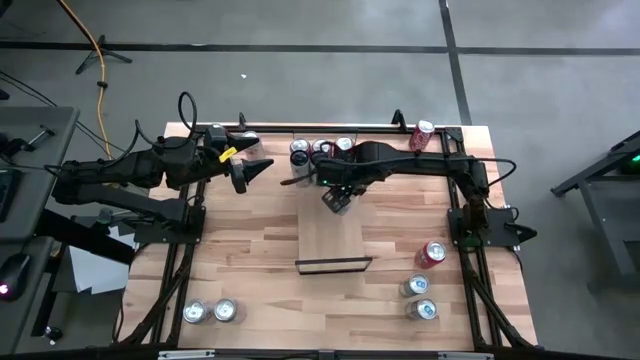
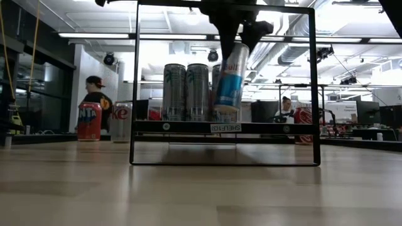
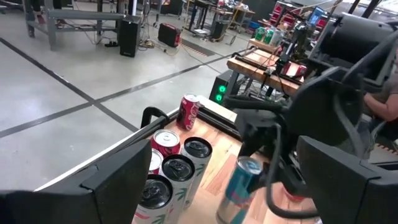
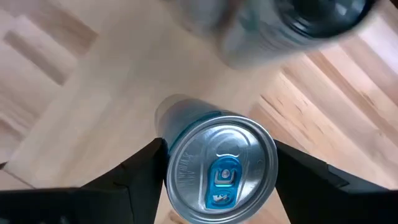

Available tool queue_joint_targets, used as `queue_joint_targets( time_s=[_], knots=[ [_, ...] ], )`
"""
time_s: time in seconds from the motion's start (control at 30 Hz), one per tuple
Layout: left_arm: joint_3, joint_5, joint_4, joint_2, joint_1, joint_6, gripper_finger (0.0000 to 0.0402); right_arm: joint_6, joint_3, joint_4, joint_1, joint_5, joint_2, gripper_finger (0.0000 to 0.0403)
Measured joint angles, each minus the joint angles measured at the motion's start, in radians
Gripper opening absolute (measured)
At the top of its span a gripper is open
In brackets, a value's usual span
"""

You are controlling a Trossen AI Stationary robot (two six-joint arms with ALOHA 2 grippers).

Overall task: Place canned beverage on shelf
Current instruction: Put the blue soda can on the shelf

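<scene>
A striped butcher-block worktop (image 1: 250, 250) carries a pale wooden shelf (image 1: 333, 243) at its centre, upright cans (image 1: 300, 153) clustered at the shelf's far end, and more cans (image 1: 420, 288) scattered near both near corners.

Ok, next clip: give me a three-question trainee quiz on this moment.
1. True or false: the right gripper grips a blue and silver can by its top.
2. Where is that can in the low view? A) lying on the tabletop B) tilted, its base at the shelf board C) upright beside the orange can
3. Fill in: the left gripper hovers with its jaws ____ and holds nothing.

Key: 1 true; 2 B; 3 open.
</scene>
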Motion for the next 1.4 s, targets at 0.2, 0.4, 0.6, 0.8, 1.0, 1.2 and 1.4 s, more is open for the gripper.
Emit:
queue_joint_targets(
  time_s=[0.2, 0.4, 0.6, 0.8, 1.0, 1.2, 1.4],
  knots=[
    [0.0, 0.0, 0.0, 0.0, 0.0, 0.0, 0.0353, 0.074, 0.0, -0.061, -0.017, 0.004, 0.032, 0.0248],
    [0.0, 0.0, -0.001, 0.0, 0.0, -0.004, 0.0353, 0.097, 0.0, -0.038, -0.016, 0.02, 0.063, 0.0248],
    [0.0, 0.0, -0.002, 0.0, 0.0, -0.008, 0.0353, 0.066, -0.001, -0.015, -0.016, 0.02, 0.073, 0.0248],
    [0.0, 0.0, -0.004, 0.0, 0.0, -0.009, 0.0353, 0.043, -0.001, 0.004, -0.016, -0.015, 0.073, 0.0248],
    [0.0, 0.0, -0.004, 0.0, 0.0, -0.008, 0.0353, 0.004, -0.001, 0.022, -0.016, -0.013, 0.073, 0.0248],
    [0.0, 0.0, -0.005, 0.0, 0.0, -0.008, 0.0353, -0.004, -0.001, 0.02, -0.016, 0.021, 0.073, 0.0248],
    [0.0, 0.0, -0.005, 0.0, 0.0, -0.004, 0.0353, 0.007, -0.001, 0.02, -0.016, 0.04, 0.073, 0.0282]
  ],
)
